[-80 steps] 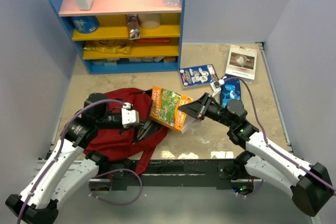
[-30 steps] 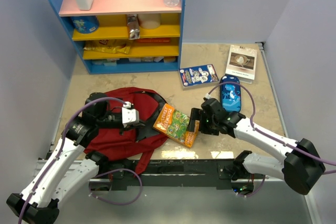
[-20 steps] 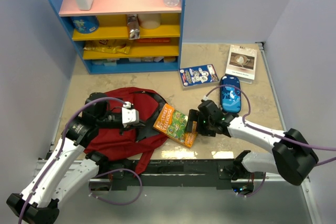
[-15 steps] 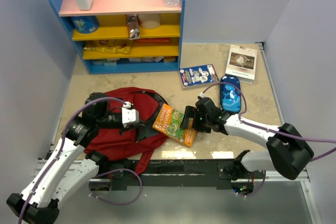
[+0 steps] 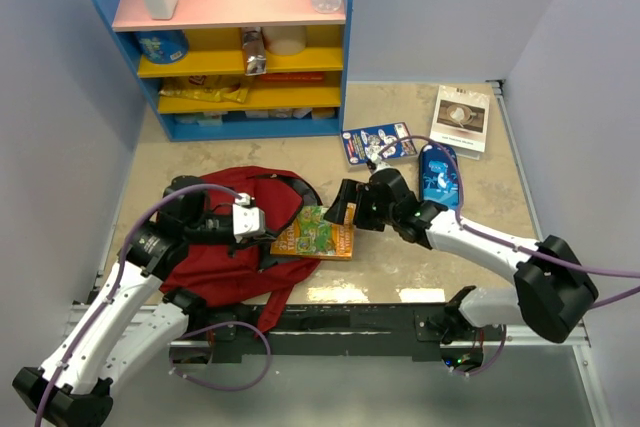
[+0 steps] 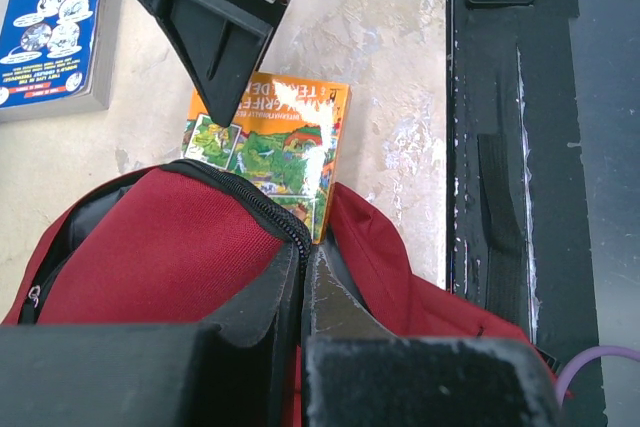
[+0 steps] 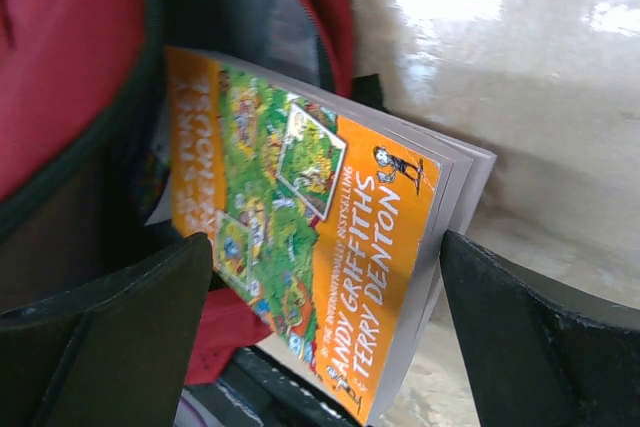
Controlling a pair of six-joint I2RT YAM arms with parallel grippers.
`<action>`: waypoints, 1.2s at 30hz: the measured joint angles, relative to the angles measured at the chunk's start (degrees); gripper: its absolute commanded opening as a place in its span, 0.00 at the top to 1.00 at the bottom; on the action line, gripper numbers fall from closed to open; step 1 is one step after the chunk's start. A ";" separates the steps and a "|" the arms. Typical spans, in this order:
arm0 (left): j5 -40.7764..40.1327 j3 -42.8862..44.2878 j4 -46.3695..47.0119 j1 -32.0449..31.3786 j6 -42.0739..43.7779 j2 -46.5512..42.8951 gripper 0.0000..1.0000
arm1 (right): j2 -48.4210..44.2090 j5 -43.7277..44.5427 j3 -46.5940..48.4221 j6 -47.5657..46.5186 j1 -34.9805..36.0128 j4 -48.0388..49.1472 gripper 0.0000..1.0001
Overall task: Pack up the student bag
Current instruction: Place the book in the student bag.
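Left wrist view: my left tool (image 6: 303,265) has its jaws together, pinching the zip edge of the bag (image 6: 150,247), with the tips partly buried in fabric. The book (image 6: 270,147) shows only its far part. Its near end is hidden under the bag's lip.

Right wrist view: the right tool (image 7: 325,239) has its jaws apart, one on either side of the book. I cannot tell whether they press on it, and the bag's inside is too dark to read.

Against half a second ago, the book has slid left into the opening, and the right tool has shifted towards the book's far right corner.

The bag is dark red with black-edged straps. It lies flat on the desk (image 5: 500,187) at near left, its opening facing the right arm.
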 measured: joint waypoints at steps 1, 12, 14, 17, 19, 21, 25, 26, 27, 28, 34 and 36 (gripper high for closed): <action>0.00 0.00 0.02 0.00 -0.02 0.11 1.00 | -0.42 -0.42 -0.20 0.20 0.11 0.72 0.01; 0.24 0.02 0.11 0.00 -0.04 0.46 1.00 | 0.28 -1.14 -7.72 0.52 0.37 1.77 0.01; 0.24 0.04 0.07 0.00 -0.04 0.52 1.00 | 1.57 -2.23 -8.68 1.03 0.37 3.80 0.01; 0.28 0.09 0.04 0.00 -0.02 0.72 1.00 | 2.34 -3.96 -10.82 2.54 0.37 9.03 0.06; 0.33 0.09 0.04 0.02 -0.02 0.72 1.00 | 2.36 -5.40 -12.92 3.74 0.37 14.08 0.32; 0.35 0.09 -0.02 0.07 -0.02 0.72 1.00 | 2.36 -6.75 -14.86 5.11 0.37 18.45 0.64; 0.44 0.09 -0.31 0.20 0.02 0.72 1.00 | 1.53 -9.22 -16.35 8.35 0.37 24.57 1.00; 0.57 0.11 -0.28 0.26 0.02 0.72 1.00 | 1.01 -9.40 -16.31 8.59 0.42 25.62 1.00; 0.63 0.13 -0.28 0.26 0.02 0.72 1.00 | 0.46 -9.66 -16.31 9.05 0.42 26.05 1.00; 0.70 0.17 -0.26 0.26 0.02 0.72 1.00 | 0.09 -9.81 -16.33 9.53 0.42 26.29 1.00; 0.85 0.20 -0.28 0.26 0.04 0.72 1.00 | -0.35 -10.82 -17.62 14.19 0.31 29.33 1.00; 0.85 0.20 -0.35 0.26 0.09 0.72 1.00 | -0.33 -11.56 -18.51 15.98 -0.02 31.39 1.00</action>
